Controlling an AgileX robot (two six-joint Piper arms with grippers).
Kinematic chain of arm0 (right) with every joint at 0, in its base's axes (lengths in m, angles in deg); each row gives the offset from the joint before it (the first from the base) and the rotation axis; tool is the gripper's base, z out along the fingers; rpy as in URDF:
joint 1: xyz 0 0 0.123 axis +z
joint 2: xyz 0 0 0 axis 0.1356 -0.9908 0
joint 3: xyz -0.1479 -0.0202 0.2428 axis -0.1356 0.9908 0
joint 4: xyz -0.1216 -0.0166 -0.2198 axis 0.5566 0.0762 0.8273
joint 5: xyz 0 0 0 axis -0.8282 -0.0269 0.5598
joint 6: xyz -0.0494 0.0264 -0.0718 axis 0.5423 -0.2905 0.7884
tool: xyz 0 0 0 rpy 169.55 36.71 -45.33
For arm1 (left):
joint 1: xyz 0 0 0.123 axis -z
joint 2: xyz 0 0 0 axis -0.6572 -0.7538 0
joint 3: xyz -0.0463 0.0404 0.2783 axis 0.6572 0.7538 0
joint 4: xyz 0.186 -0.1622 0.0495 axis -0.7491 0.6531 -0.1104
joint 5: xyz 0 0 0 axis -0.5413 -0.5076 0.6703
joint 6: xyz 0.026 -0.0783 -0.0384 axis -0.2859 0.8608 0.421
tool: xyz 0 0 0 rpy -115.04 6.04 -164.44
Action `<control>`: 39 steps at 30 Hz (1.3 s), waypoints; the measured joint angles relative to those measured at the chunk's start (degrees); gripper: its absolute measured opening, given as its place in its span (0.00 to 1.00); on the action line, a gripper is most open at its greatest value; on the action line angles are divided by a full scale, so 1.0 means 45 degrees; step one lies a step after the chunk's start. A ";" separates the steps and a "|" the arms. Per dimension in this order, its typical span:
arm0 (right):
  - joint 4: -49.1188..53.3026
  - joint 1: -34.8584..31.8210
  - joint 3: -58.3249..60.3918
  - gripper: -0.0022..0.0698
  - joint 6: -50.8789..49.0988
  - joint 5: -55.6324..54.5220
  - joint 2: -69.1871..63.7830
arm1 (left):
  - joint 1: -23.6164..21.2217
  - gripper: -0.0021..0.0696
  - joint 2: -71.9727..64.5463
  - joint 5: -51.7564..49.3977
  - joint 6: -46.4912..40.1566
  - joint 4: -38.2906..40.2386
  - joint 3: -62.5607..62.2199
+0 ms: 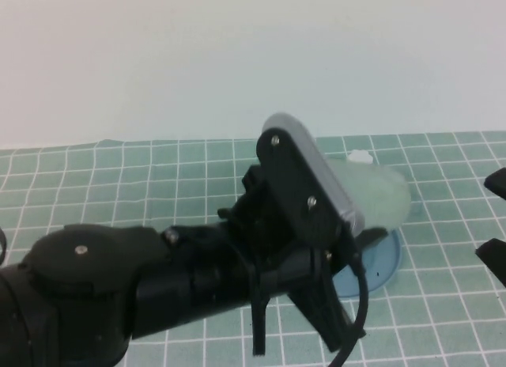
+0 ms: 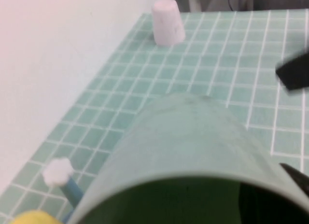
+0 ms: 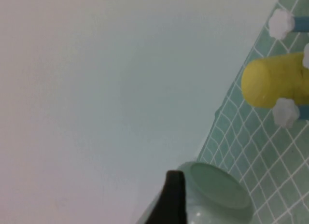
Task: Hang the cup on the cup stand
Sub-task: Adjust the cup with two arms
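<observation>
The pale mint-green cup hangs tilted on its side just above the cup stand's round blue base, its bottom facing right. My left gripper is shut on the cup's rim, with one finger inside the mouth and one outside. In the high view the left wrist hides most of those fingers. A white flower knob on a blue peg stands just beside the cup. Off to the right of the stand my right gripper is open and holds nothing. The cup's bottom shows in its wrist view.
A yellow cup sits on the stand among white knobs. A pale pink cup stands upside down on the green grid mat farther off. The white wall runs close behind the stand.
</observation>
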 joint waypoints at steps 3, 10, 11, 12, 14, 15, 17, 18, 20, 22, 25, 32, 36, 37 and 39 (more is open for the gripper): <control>-0.0049 0.0000 -0.0149 0.95 -0.0486 -0.0029 -0.0372 | 0.0000 0.05 0.0000 -0.0004 0.0000 0.0000 -0.0295; -0.0097 0.0000 -0.0670 0.95 -0.2014 0.0136 -0.1003 | 0.0000 0.05 0.0000 -0.0004 -0.0085 0.0000 -0.0410; -0.0097 0.0000 -0.0730 0.95 -0.2166 0.0202 -0.1005 | 0.0000 0.05 0.0000 -0.0004 -0.0156 0.0000 -0.0410; -0.0097 0.0000 -0.0764 0.95 -0.2326 0.0261 -0.1029 | 0.0000 0.05 0.0000 -0.0004 -0.0259 0.0000 -0.0410; -0.0114 0.0000 -0.0874 0.95 -0.2488 0.0384 -0.1029 | 0.0000 0.05 0.0000 -0.0004 -0.0287 0.0000 -0.0410; -0.0114 0.0000 -0.0933 0.95 -0.2537 0.0441 -0.1029 | 0.0000 0.05 0.0000 -0.0004 -0.0287 0.0000 -0.0410; -0.0114 0.0000 -0.0980 0.95 -0.2593 0.0442 -0.1029 | 0.0000 0.05 0.0000 -0.0004 -0.0287 0.0000 -0.0410; -0.0114 0.0000 -0.0980 0.95 -0.2593 0.0462 -0.1029 | 0.0000 0.05 0.0000 -0.0004 -0.0287 0.0000 -0.0410; -0.0114 0.0000 -0.0980 0.95 -0.2593 0.0533 -0.1029 | 0.0000 0.05 0.0000 -0.0033 -0.0287 0.0000 -0.0410; -0.0092 0.0000 -0.0980 0.95 -0.2593 0.0613 -0.1029 | 0.0000 0.05 0.0000 -0.0140 -0.0287 0.0000 -0.0410; -0.0067 0.0000 -0.0984 0.95 -0.2593 0.0762 -0.1029 | 0.0000 0.05 0.0000 -0.0314 -0.0304 0.0000 -0.0410; 0.0127 0.0000 -0.1528 0.99 -0.2145 0.0928 -0.1425 | 0.0000 0.05 -0.0023 -0.0407 -0.0334 0.0000 -0.0648; -0.0061 0.0000 -0.1906 0.99 -0.2116 0.1301 -0.2026 | 0.0000 0.05 -0.0023 -0.0435 -0.0334 0.0000 -0.0670; -0.0149 0.0000 -0.2002 0.99 -0.2116 0.1439 -0.2192 | 0.0000 0.05 -0.0023 -0.0435 -0.0334 0.0000 -0.0670; -0.0273 0.0000 -0.2187 0.99 -0.2116 0.1688 -0.2512 | 0.0000 0.05 -0.0023 -0.0435 -0.0334 0.0000 -0.0670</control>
